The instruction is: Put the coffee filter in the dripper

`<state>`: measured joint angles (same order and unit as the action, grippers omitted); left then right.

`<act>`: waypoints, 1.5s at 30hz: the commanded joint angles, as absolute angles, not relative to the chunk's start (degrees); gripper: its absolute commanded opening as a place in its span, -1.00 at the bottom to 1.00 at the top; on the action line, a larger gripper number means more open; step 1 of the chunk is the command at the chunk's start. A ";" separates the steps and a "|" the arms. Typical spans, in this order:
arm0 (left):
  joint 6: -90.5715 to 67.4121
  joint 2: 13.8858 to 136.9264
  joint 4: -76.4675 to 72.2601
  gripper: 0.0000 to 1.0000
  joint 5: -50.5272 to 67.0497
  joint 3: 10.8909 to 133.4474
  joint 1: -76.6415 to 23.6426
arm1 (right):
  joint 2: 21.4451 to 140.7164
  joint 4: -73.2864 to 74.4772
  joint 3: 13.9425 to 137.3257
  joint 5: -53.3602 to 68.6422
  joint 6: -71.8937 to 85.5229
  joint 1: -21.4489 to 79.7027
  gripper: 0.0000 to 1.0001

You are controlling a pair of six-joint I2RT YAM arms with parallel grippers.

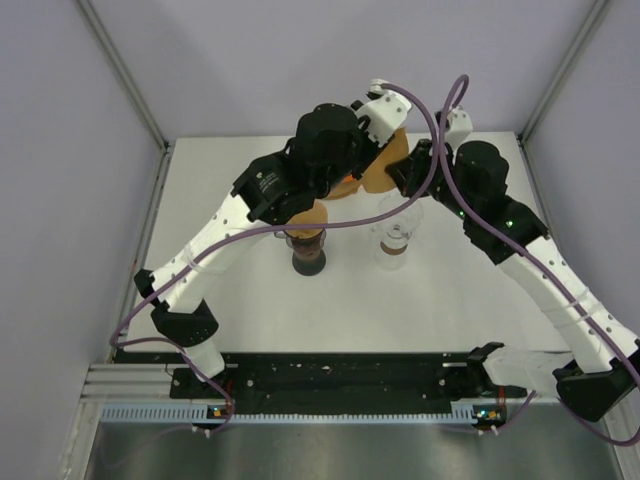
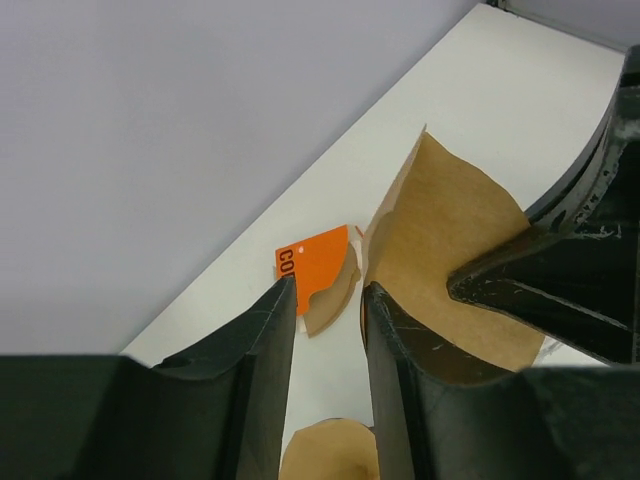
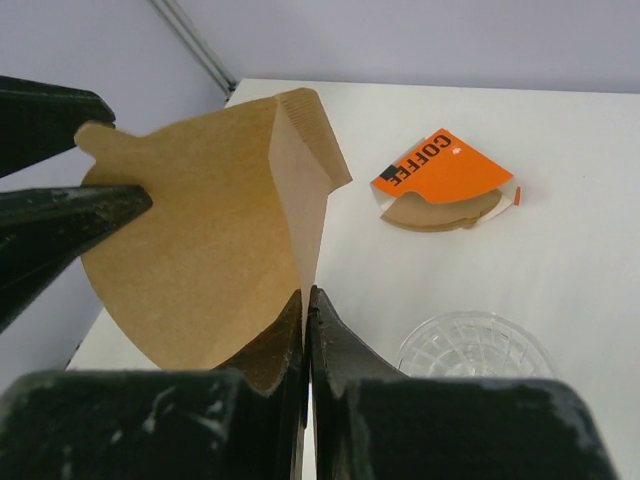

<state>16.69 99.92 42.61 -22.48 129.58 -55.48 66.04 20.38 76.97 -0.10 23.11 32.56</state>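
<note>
matt brown paper coffee filter (image 3: 200, 230), crimped seam. dripper (image 3: 475, 345) of clear ribbed glass; beyond the dripper, a smooth orange card packet (image 3: 440, 170) on the matt white table (image 3: 570, 270). right gripper (image 3: 305, 293) of scuffed black plastic.

The tabletop (image 1: 440, 300) is a flat white surface, enclosed at 9, 12 and 3 o'clock by plain pale grey wall panels (image 1: 260, 60). Metal frame posts (image 1: 125, 75) rise at the far corners.

An orange cardboard pack (image 3: 440, 170) lies flat on the tabletop toward 12 o'clock. It is fan-shaped and printed "COFFEE" in black. Brown paper (image 3: 440, 212) protrudes from its open edge.

A dark round vessel (image 1: 308, 258) stands just at 9 o'clock of the tabletop centre; its upper part is hidden.

At 6 o'clock, a black mounting rail (image 1: 330, 378) runs along the near edge, with a white slotted strip (image 1: 300, 412) just on the near side of it.
</note>
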 commanded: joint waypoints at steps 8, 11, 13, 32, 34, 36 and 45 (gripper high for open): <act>14.24 100.90 44.12 -0.21 -19.25 131.04 -55.37 | 66.45 21.01 81.56 3.08 22.24 32.34 -1.00; 14.24 101.25 44.38 -0.24 -19.77 131.04 -55.37 | 66.62 21.27 81.65 3.16 21.62 32.34 -1.00; 14.15 101.34 44.65 -0.53 -21.35 130.96 -55.28 | 66.62 21.88 81.74 2.38 21.10 32.34 -1.00; 9.94 99.05 46.84 -1.00 -19.70 129.11 -51.68 | 63.90 21.10 79.19 10.46 16.96 26.10 -0.68; 9.23 98.97 48.07 -1.00 -17.76 129.64 -51.85 | 62.93 18.99 78.05 11.77 16.88 26.19 -0.63; 8.96 98.96 48.69 -1.00 -16.62 129.73 -52.12 | 62.67 16.62 77.17 13.09 17.40 26.10 -0.56; 8.96 99.05 49.30 -1.00 -14.94 130.08 -52.38 | 63.81 14.85 76.90 11.09 18.02 26.10 -0.51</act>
<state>10.26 101.75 49.74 -16.91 127.42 -52.23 64.27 17.58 76.75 12.71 18.17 26.46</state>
